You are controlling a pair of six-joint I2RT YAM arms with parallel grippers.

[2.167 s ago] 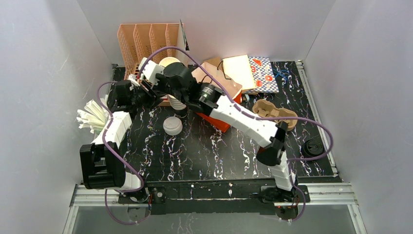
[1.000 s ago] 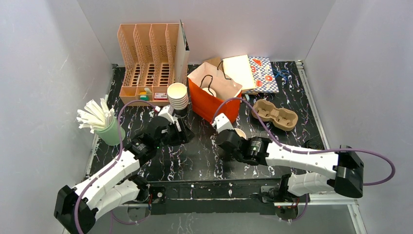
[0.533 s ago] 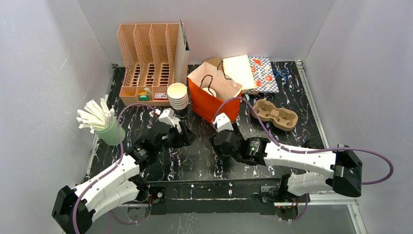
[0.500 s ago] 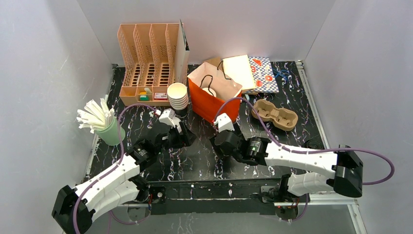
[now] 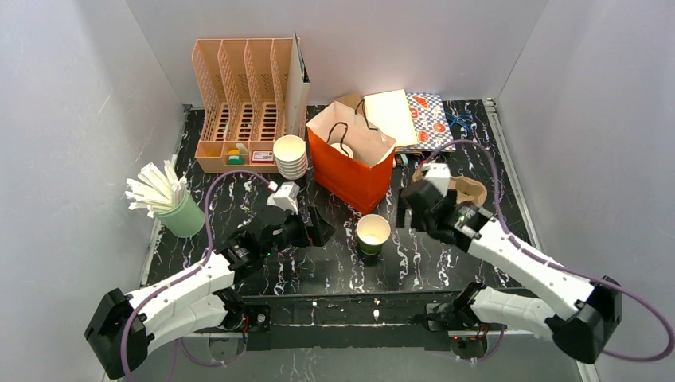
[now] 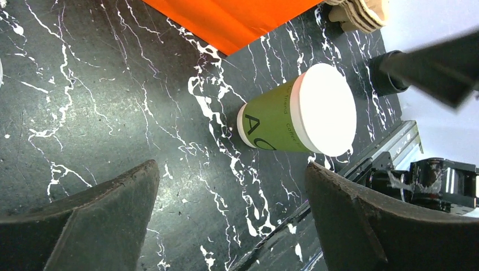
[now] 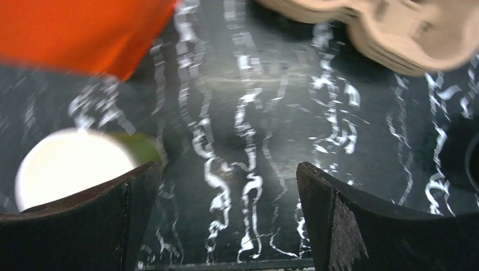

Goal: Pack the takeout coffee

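One takeout coffee, a green cup (image 5: pixel 372 233) with no lid (image 6: pixel 327 110), stands upright on the dark marbled table in front of the orange paper bag (image 5: pixel 350 169). My left gripper (image 5: pixel 320 229) is just left of it, open and empty; in the left wrist view (image 6: pixel 230 189) the cup (image 6: pixel 271 127) lies ahead of the fingers, apart from them. My right gripper (image 5: pixel 409 212) hovers to the cup's right, open and empty; its wrist view (image 7: pixel 226 183) catches the cup's open white mouth (image 7: pixel 70 166) at the left finger. A dark round cup-like thing (image 6: pixel 391 72) stands beyond.
A stack of lidless white cups (image 5: pixel 290 157) stands left of the bag. A brown pulp cup carrier (image 5: pixel 466 189) lies behind the right wrist. A peach desk organiser (image 5: pixel 239 103) is at the back left. A green holder of white sticks (image 5: pixel 179 213) stands at the left edge. Flat bags (image 5: pixel 410 115) lie at the back.
The right gripper opened, let go of the green cup and swung right toward the carrier. The left gripper opened wider and drew back toward me and slightly right. The cup now stands free.
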